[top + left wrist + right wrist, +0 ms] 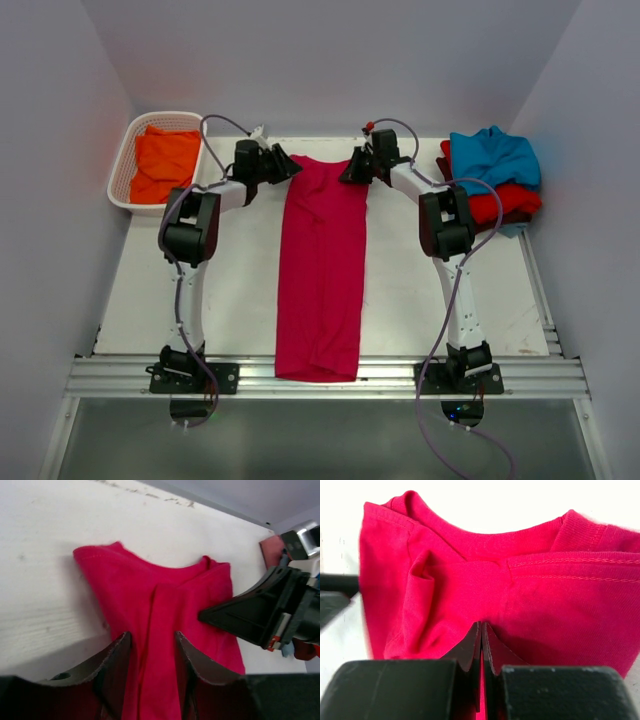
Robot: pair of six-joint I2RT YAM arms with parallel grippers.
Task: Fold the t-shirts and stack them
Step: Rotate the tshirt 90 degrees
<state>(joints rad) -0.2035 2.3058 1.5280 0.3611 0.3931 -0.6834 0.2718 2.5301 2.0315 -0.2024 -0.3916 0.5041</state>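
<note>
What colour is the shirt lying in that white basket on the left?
Orange. The orange t-shirt in the basket shows best in the top external view.

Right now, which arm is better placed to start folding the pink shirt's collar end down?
Right, probably: the right gripper is shut on the pink shirt near its collar, while the left gripper hovers over it with jaws apart, holding nothing.

White lattice basket (120, 172) at far-left table corner, pale tabletop (400, 290), aluminium rail (530, 378) along near edge
</note>
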